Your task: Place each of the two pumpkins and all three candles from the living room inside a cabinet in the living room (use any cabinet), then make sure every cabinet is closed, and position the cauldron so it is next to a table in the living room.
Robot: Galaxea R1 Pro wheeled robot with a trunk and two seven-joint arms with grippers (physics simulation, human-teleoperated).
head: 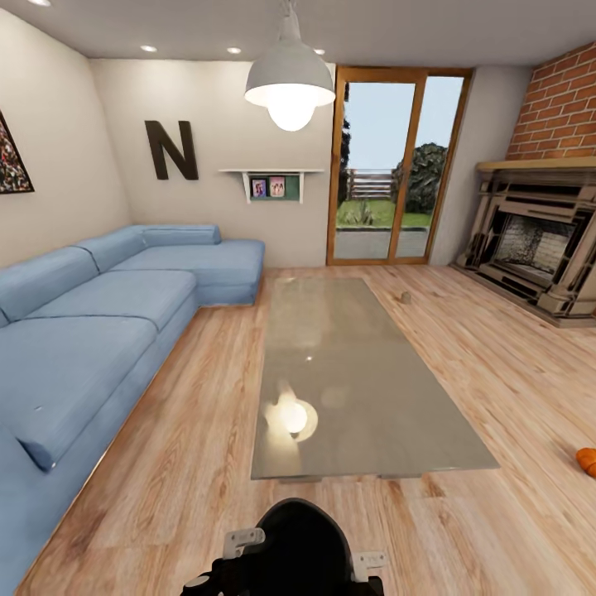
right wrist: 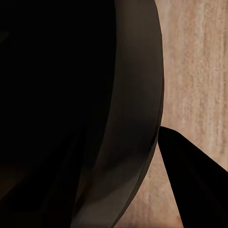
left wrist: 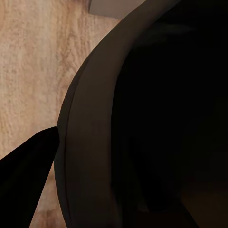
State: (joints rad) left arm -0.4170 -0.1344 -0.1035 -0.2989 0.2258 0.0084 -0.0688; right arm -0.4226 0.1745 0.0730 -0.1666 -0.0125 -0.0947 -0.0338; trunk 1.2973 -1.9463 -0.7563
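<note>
glossy round black cauldron [head: 300, 542] near the smooth glass table [head: 348, 372]; cannot tell either gripper's grip

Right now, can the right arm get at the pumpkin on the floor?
Probably not. The pumpkin lies off to the right beyond the table, and the right arm looks busy at the cauldron rim.

black cauldron [head: 302, 538], greyish glass table [head: 356, 372], blue sofa [head: 91, 314] beside table, orange pumpkin [head: 587, 460], red-brick wall [head: 559, 108]

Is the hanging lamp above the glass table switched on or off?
On. The bulb of the lamp glows bright, and the glass table shows its bright reflection.
</note>
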